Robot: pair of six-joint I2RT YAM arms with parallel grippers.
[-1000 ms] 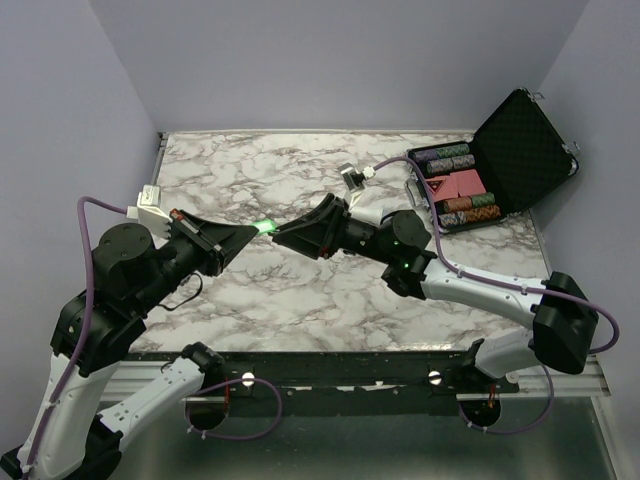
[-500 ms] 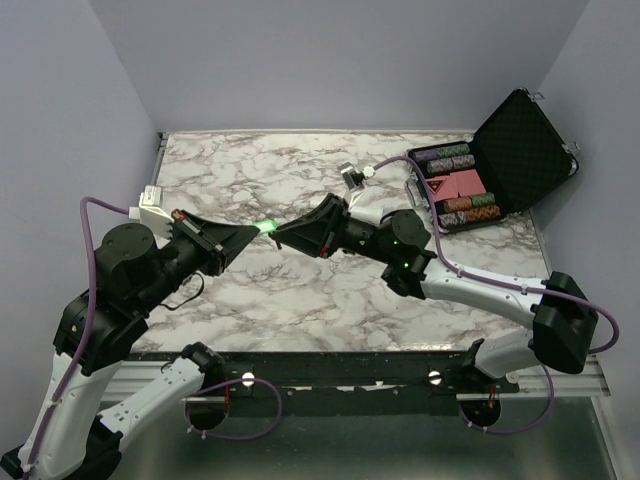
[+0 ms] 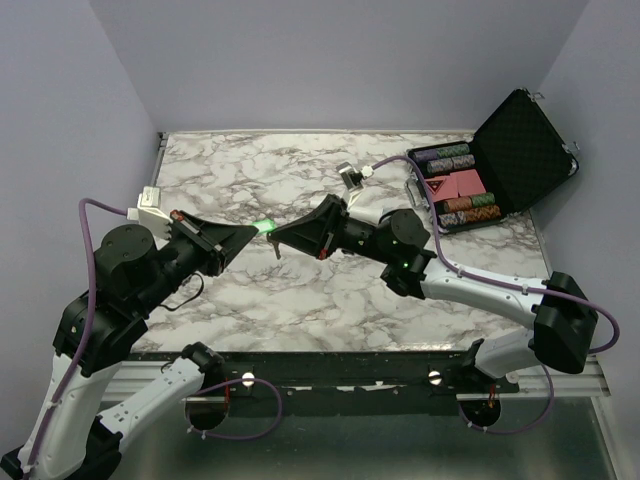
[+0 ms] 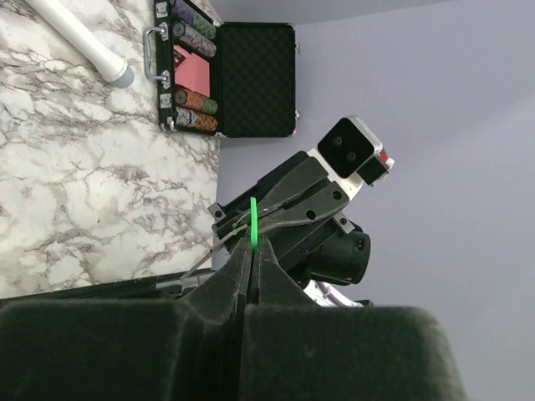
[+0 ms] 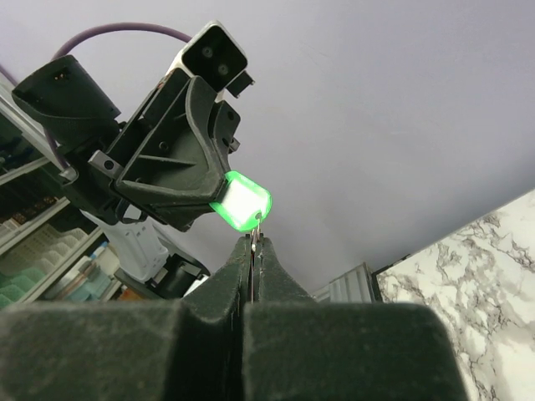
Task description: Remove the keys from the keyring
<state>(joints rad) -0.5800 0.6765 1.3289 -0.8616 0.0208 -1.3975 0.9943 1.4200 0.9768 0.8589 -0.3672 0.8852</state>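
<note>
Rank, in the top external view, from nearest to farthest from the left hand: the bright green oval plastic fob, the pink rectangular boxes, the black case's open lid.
1. Bright green oval plastic fob: pinched by the left hand.
2. Pink rectangular boxes: well off to the right.
3. Black case's open lid: farthest, right rear corner.

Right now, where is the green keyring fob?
In the top view the green keyring fob sits above the marble table, left of centre, clamped by the left gripper, the right gripper pinching its ring.
</note>
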